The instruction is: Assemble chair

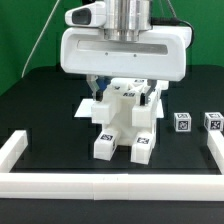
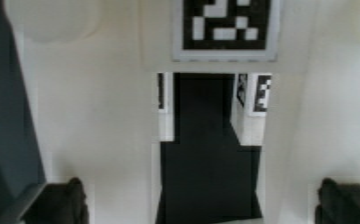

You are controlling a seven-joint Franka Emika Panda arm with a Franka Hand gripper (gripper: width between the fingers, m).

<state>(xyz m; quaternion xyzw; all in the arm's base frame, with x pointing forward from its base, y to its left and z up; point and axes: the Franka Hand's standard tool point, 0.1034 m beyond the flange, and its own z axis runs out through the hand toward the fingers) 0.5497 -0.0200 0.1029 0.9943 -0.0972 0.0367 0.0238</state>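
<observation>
- Exterior view: the partly built chair [image 1: 120,125] stands on the black worktop [image 1: 50,110], with two loose tagged blocks [image 1: 183,122] [image 1: 213,122] off to the exterior view's right.
- Wrist view: the gripper [image 2: 203,205] hangs over the chair, jaws spread wide and gripping nothing, its dark fingertips [image 2: 61,203] flanking the white slabs [image 2: 106,120].
- The chunky plastic is likely light, stiff and somewhat slick; a slab's flat opposing faces look the safest hold.
</observation>
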